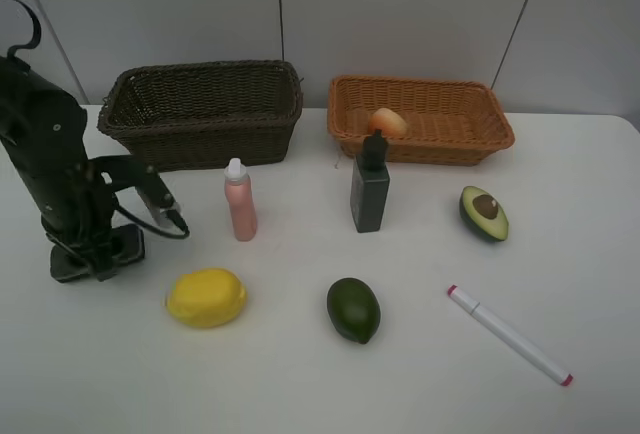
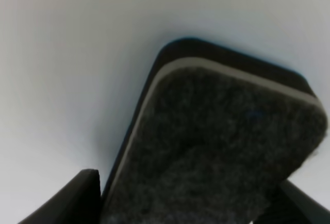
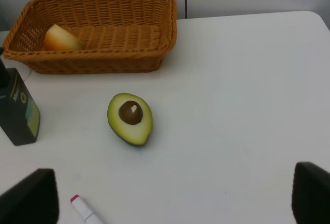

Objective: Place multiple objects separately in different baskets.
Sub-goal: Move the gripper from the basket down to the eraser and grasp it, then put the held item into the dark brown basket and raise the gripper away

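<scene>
A white desk (image 1: 300, 394) seen from above, with two wicker baskets along its far edge: a dark brown basket (image 1: 200, 136) on the left and a shallower orange-tan basket (image 1: 430, 146) on the right. An orange-red peach (image 1: 388, 121) lies inside the orange-tan basket at its left end. At the desk's left side the black left arm reaches down, and its left pincer (image 2: 191, 198) is closed on a dark eraser (image 2: 221, 136). In the wrist view, one fingertip sits tight against each long side of the eraser, whose grey felt face fills most of the picture, low over the desk. The right pincer (image 3: 167, 198) is spread wide, hanging above bare desk, with a halved avocado with pit (image 3: 130, 118) lying beyond it, cut face up. On the desk in front of the baskets stand a pink bottle (image 1: 239, 202) and a dark grey bottle (image 1: 370, 189), both upright. Nearer the front lie a yellow lemon (image 1: 206, 297), a dark green avocado (image 1: 353, 309) and, to the right, a white marker (image 1: 510, 335) lying at a slant.
</scene>
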